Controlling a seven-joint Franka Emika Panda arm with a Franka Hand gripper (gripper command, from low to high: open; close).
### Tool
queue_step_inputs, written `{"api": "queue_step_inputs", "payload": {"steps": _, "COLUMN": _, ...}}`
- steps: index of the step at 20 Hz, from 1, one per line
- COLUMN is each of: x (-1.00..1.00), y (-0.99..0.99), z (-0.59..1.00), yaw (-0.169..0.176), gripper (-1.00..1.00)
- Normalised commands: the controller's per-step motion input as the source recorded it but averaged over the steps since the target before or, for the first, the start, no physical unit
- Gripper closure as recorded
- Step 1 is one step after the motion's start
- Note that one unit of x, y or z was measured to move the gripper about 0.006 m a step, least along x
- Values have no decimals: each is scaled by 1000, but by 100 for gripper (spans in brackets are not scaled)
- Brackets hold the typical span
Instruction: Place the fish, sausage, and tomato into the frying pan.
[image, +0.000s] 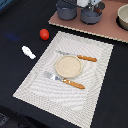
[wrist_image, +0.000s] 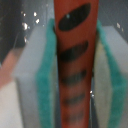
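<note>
In the wrist view my gripper (wrist_image: 76, 75) is shut on the sausage (wrist_image: 75, 35), a reddish rod with dark stripes held upright between the teal pads (wrist_image: 47, 80). In the exterior view the gripper (image: 93, 6) hangs over the frying pan (image: 91, 17) at the back; the sausage itself is small but visible there. The red tomato (image: 44, 34) and the white fish (image: 28, 52) lie on the dark table, toward the exterior view's left of the placemat.
A taller grey pot (image: 66, 10) stands beside the pan on a brown board (image: 107, 27). A cream bowl (image: 123, 17) sits at the board's right end. A striped placemat (image: 40, 82) holds a tan plate (image: 68, 66), a knife (image: 80, 57) and a fork (image: 65, 80).
</note>
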Motion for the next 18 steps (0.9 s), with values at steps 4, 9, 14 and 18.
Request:
{"api": "queue_step_inputs", "payload": {"steps": 4, "x": -34, "y": 311, "z": 798, "yaw": 0, "gripper": -100}}
{"api": "queue_step_inputs", "payload": {"steps": 9, "x": -497, "y": -321, "z": 912, "yaw": -24, "gripper": -100}}
{"api": "queue_step_inputs", "payload": {"steps": 14, "x": -391, "y": -781, "z": 619, "yaw": 0, "gripper": -100}}
{"api": "queue_step_inputs", "payload": {"steps": 18, "x": -334, "y": -889, "z": 405, "yaw": 0, "gripper": -100}}
